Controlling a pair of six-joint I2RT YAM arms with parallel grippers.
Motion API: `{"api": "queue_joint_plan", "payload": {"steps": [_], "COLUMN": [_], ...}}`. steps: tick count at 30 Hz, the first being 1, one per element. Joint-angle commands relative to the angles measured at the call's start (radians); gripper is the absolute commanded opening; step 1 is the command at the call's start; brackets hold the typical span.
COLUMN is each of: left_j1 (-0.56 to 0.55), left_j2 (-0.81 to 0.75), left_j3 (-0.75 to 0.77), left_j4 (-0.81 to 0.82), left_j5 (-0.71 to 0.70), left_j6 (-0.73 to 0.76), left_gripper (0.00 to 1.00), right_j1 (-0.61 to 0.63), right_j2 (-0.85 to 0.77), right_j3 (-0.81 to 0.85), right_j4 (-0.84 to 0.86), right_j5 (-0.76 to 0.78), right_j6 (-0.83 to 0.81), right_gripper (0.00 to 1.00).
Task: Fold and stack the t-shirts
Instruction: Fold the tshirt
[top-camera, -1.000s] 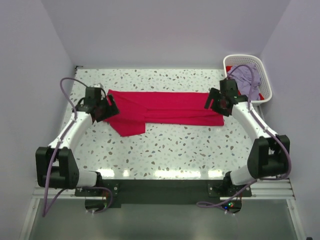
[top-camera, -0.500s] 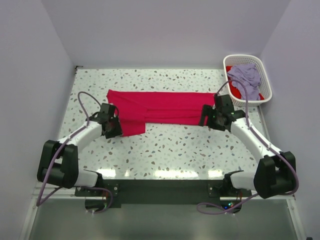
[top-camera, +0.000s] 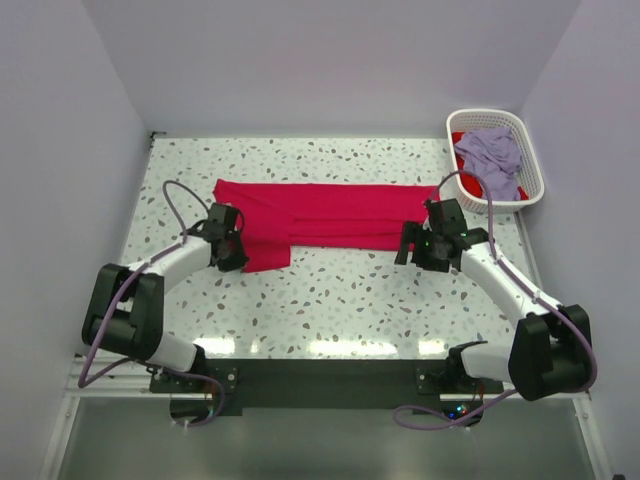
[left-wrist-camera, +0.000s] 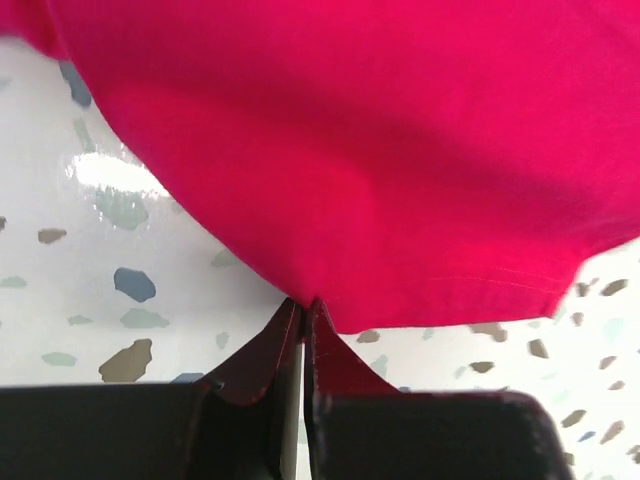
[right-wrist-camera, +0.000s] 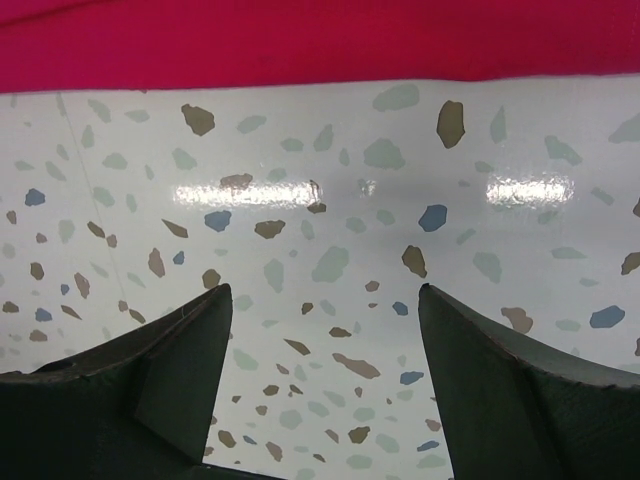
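Crimson t-shirt (top-camera: 320, 213), half folded mid-frame: left gripper (left-wrist-camera: 303, 310) clamps its lower hem; right gripper (right-wrist-camera: 325, 300), jaws apart just below the cloth, likely must grip next.

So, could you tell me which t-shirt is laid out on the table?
The crimson t-shirt, pinched by the left gripper; the lavender t-shirt sits in the basket.

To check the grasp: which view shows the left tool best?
The left wrist view: close up, the left tool is shut on the red t-shirt hem. The top view shows it small; the right wrist view does not show it.
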Motion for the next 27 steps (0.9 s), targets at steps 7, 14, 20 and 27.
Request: {"api": "queue_joint_plan", "payload": {"steps": [7, 14, 20, 27], "left_j1": [0.004, 0.021, 0.025, 0.042], "left_j2": [0.159, 0.405, 0.549, 0.582], "left_j3": [0.455, 0.791, 0.930, 0.936], "left_j4": [-0.102, -0.146, -0.116, -0.070], "left_j5": [-0.027, -0.016, -0.018, -0.041], "left_j6": [0.061, 0.110, 0.116, 0.086], "left_gripper": [0.03, 0.03, 0.08, 0.18], "right_j1": [0.004, 0.004, 0.004, 0.004], "right_j2": [-0.028, -0.012, 0.009, 0.057], "right_j3": [0.008, 0.038, 0.072, 0.130], "right_j4": [0.012, 0.004, 0.016, 0.035], "right_j5": [-0.061, -0.068, -0.090, -0.082], "right_j6": [-0.069, -0.101, -0.100, -0.086], "right_gripper": [0.77, 0.77, 0.77, 0.75]}}
